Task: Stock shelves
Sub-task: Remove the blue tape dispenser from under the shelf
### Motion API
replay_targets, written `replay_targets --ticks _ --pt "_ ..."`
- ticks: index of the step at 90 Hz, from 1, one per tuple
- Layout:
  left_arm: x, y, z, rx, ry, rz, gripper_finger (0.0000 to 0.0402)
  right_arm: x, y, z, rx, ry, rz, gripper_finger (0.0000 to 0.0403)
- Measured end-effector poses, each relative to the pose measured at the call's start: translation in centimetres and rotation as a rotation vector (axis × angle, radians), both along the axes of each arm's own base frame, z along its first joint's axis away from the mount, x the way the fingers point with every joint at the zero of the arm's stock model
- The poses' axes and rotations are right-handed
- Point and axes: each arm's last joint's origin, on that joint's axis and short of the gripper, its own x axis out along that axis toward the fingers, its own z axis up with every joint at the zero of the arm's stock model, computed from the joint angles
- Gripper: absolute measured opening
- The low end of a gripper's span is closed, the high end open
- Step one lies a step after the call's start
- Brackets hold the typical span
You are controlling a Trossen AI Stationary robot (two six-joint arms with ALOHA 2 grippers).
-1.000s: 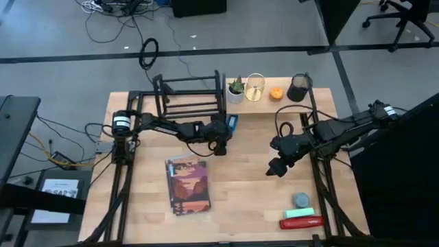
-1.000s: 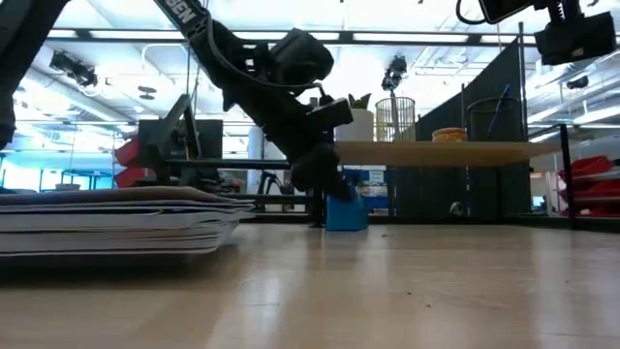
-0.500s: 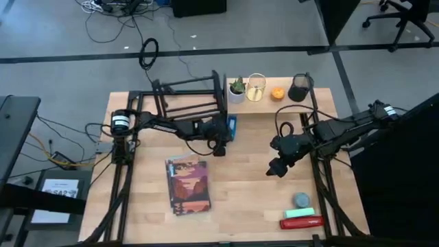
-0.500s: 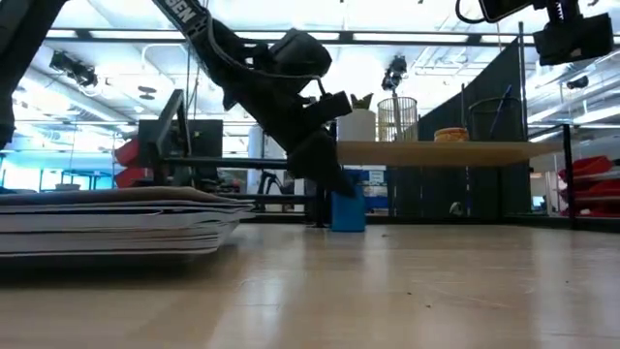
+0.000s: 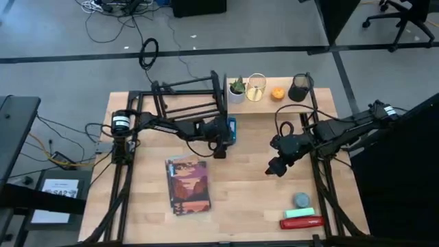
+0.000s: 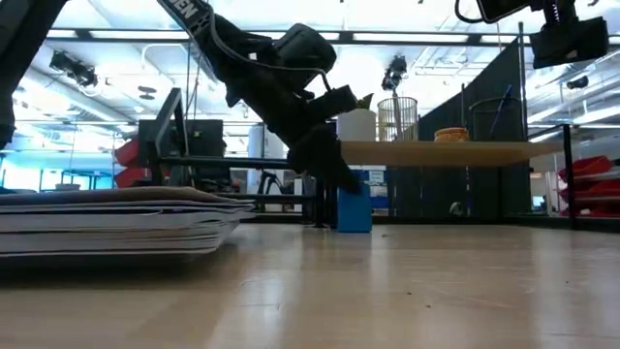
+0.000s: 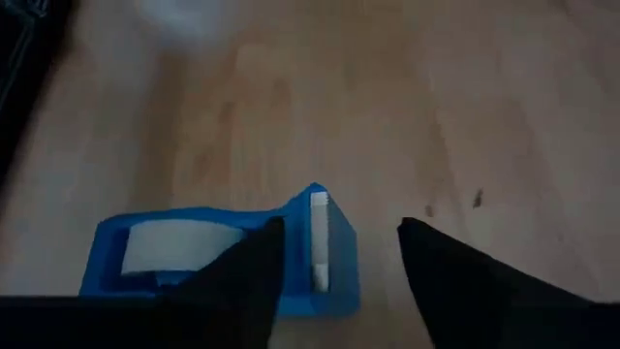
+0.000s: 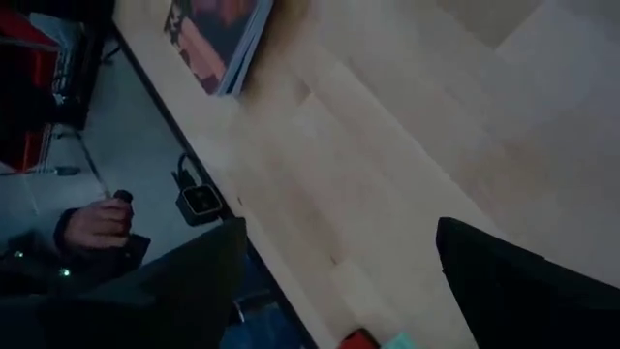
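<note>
The left gripper is dark, and between its fingers sits a bright blue tape dispenser with a whitish roll inside. Just beyond it stands the black metal-bar rack, and beside that the pale wooden plank shelf carries a white pot with a green plant, a gold wire cup, an orange object and a black mesh cup. Near the dark right gripper lie a grey round object, a mint-green bar and a red tool. The magazine shows a reddish-brown cover with a teal upper band on the light wood table.
</note>
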Motion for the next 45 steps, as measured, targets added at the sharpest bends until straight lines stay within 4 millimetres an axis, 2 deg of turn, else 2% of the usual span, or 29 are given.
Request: replay_targets --ticks 8,17,29,45 --pt "0.0 0.0 0.0 0.019 -0.005 0.021 0.0237 0.0 0.0 0.0 0.0 0.0 0.0 0.0307" --pt "0.1 0.1 0.0 0.022 -0.012 0.025 0.0238 0.0 0.0 0.0 -0.001 0.0 0.001 0.0307" --pt "0.3 0.1 -0.9 0.032 0.006 0.03 0.021 0.0 0.0 0.0 -0.001 0.0 0.001 0.0307" --pt "0.4 -1.0 -1.6 0.014 0.025 -0.016 0.0166 0.0 0.0 0.0 -0.003 -0.001 -0.003 0.0307"
